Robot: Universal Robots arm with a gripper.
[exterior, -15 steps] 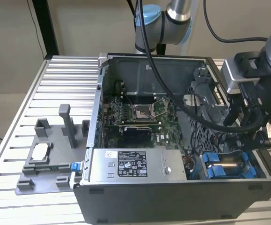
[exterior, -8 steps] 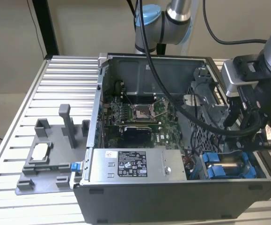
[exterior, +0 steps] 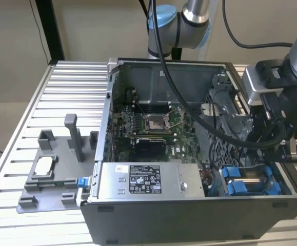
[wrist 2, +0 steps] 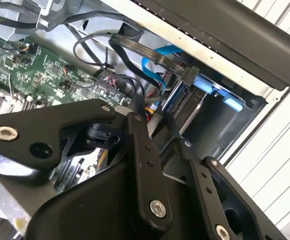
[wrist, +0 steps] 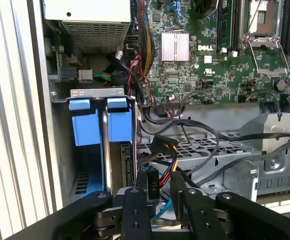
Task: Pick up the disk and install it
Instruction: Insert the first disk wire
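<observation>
The disk (wrist: 115, 150) stands on edge in the drive bay at the case's corner. Its silver metal side shows between two blue carrier tabs (wrist: 86, 125). In the exterior view the disk (exterior: 253, 179) lies low in the bay at that view's right, blue plastic on both sides. My gripper (wrist: 165, 212) hovers just above the bay, beside the disk rather than around it. Its black fingers (wrist: 134, 210) stand apart, with cables showing in the gap. The second wrist view shows the gripper (wrist 2: 169, 165) over the disk (wrist 2: 191, 106).
The open computer case (exterior: 112, 102) holds the motherboard (exterior: 148, 128), a grey power supply box (exterior: 148, 179) and loose black cables (wrist: 185, 135) beside the bay. A grey fixture (exterior: 61, 195) with a small silver chip (exterior: 43, 166) sits on the slatted table at the exterior view's left.
</observation>
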